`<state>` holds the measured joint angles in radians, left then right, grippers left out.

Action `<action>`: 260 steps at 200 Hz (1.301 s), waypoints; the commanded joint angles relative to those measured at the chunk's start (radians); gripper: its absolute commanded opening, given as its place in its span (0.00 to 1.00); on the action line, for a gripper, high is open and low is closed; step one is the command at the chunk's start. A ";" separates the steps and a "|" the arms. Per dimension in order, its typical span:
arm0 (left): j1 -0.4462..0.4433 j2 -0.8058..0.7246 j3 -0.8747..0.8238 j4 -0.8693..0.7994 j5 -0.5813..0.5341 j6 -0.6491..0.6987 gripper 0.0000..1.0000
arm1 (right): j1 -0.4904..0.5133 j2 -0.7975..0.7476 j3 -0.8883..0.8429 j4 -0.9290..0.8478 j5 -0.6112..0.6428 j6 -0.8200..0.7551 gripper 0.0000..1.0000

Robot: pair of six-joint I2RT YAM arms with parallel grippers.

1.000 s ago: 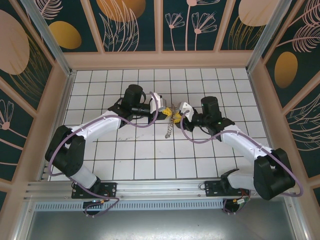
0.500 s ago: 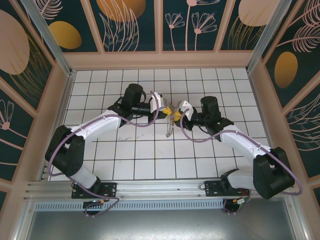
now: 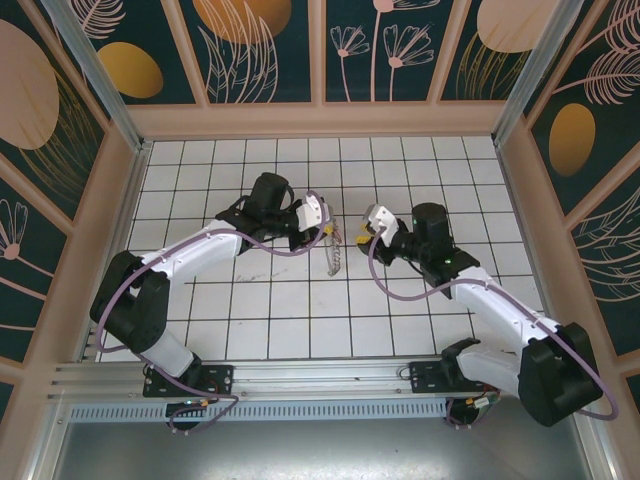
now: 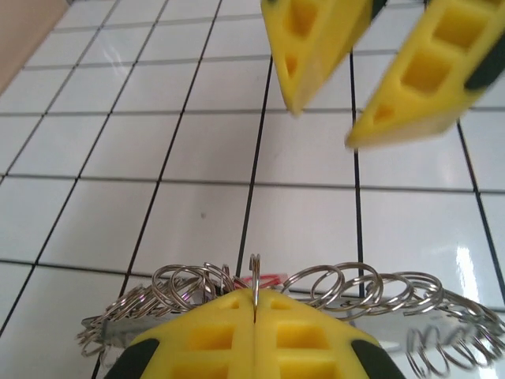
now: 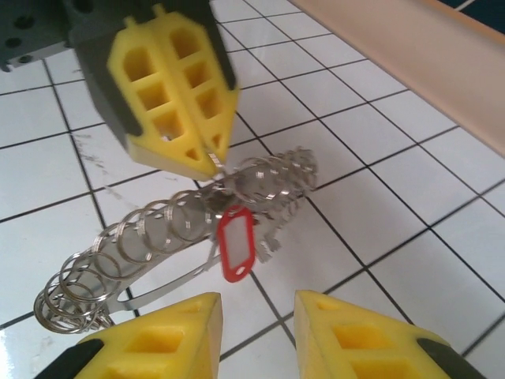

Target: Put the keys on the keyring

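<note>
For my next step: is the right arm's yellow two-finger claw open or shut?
Open. On the right claw, the fingers stand apart, nothing between them; the red oval plastic key tag lies beyond.

Bright, even overhead light on the glossy white tiled table [image 3: 300,320]; faint soft shadows under the arms. Pale glare on tiles at lower right of the left wrist view. Blurred at its upper right: the right gripper's yellow ribbed plastic fingers [image 4: 426,79]. Sharp mid-frame in the right wrist view: thin silvery metal rings [image 5: 158,229], red oval plastic tag [image 5: 235,254].
</note>
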<state>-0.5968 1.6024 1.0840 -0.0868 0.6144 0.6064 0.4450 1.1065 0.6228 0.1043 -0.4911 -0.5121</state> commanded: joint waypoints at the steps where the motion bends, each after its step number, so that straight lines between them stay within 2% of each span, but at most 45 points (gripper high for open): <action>1: -0.006 -0.016 0.044 -0.112 -0.042 0.086 0.00 | -0.010 -0.027 -0.021 0.057 0.081 0.037 0.30; 26: -0.007 0.008 0.068 -0.201 -0.063 0.136 0.00 | -0.021 -0.030 -0.025 0.085 0.141 0.081 0.30; 66: -0.014 0.077 0.120 -0.277 -0.060 0.173 0.00 | -0.035 -0.030 -0.028 0.106 0.169 0.118 0.30; 109: -0.065 0.200 0.214 -0.329 -0.092 0.196 0.00 | -0.046 -0.031 -0.031 0.119 0.186 0.147 0.30; 170: -0.110 0.298 0.308 -0.322 -0.073 0.188 0.00 | -0.082 -0.031 -0.044 0.127 0.218 0.204 0.30; 260: -0.141 0.344 0.315 -0.289 -0.045 0.160 0.00 | -0.087 -0.036 -0.081 0.172 0.283 0.206 0.30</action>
<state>-0.7219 1.9247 1.3674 -0.3943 0.5327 0.7773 0.3660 1.0927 0.5587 0.2188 -0.2523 -0.3298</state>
